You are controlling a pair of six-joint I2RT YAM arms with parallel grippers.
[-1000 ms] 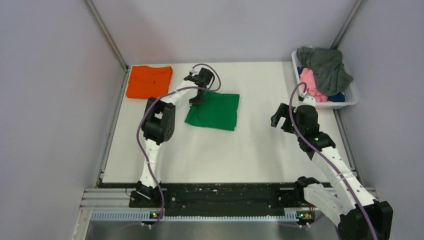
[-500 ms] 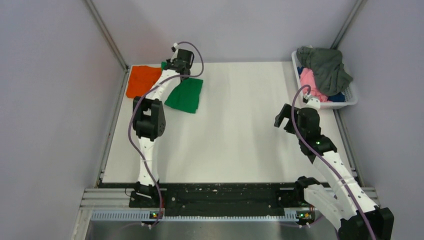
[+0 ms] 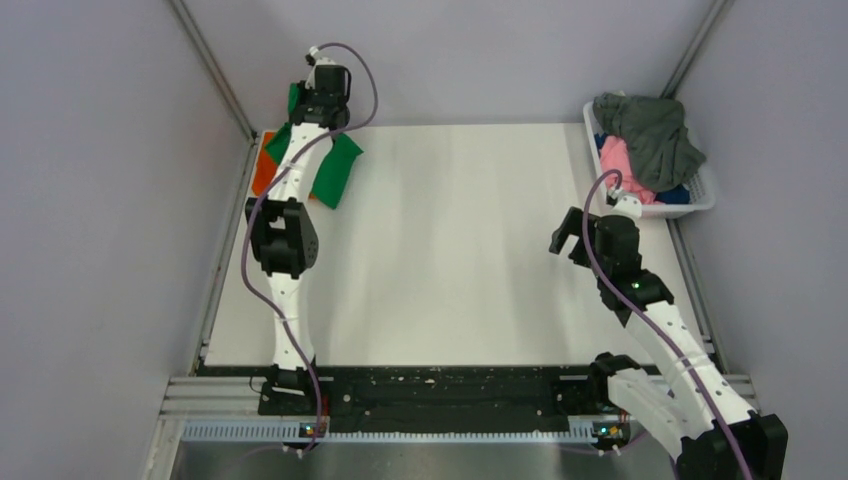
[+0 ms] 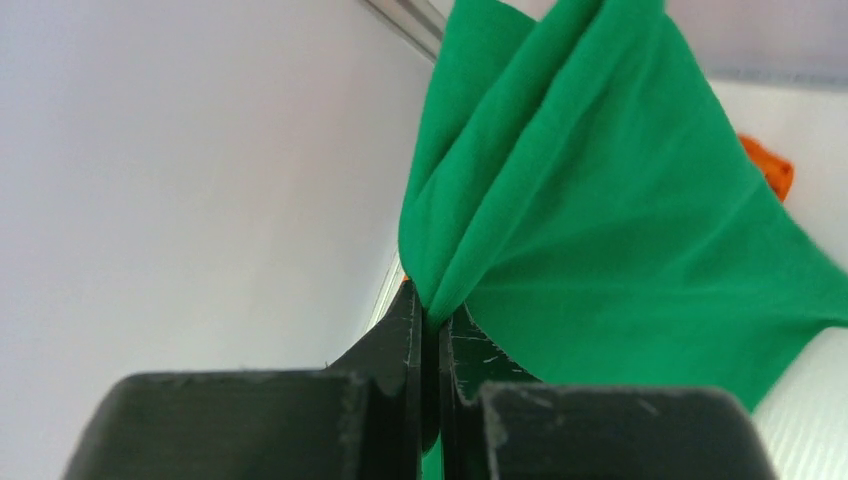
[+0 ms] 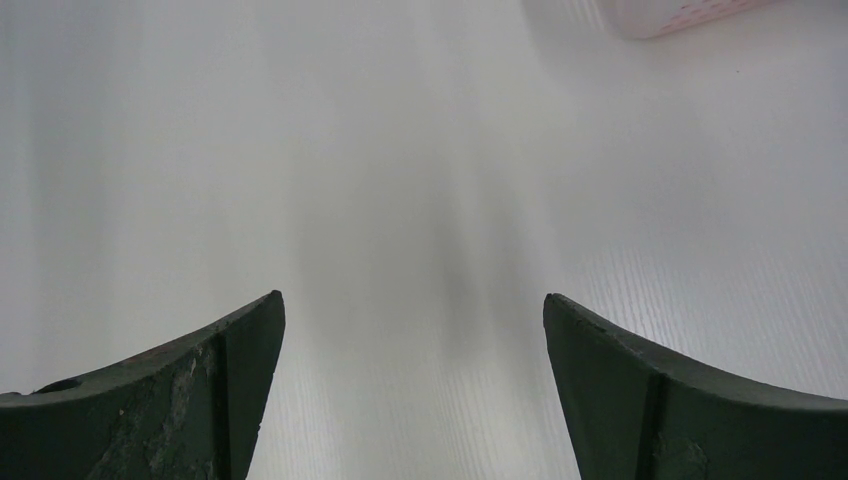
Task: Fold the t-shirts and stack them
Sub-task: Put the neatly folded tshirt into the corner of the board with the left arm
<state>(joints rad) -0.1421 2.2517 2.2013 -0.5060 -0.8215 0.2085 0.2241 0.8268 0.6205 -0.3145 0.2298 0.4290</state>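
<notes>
We find the left gripper [image 4: 432, 310] clamped on a bunched edge of the green tee [image 3: 335, 170]. The tee hangs from it over the orange tee [image 3: 259, 172], which lies flat at the counter's [image 3: 450, 260] far left corner. We cannot tell whether the hanging end touches the orange tee. The right gripper [image 3: 562, 235] stands wide open and empty, well to the right of the orange tee.

Risks, in our judgement: the pinch holds only a gather, so the fold may fall open. The trailing end may also drag or rumple the orange tee, and a release from here may land crooked on it.
</notes>
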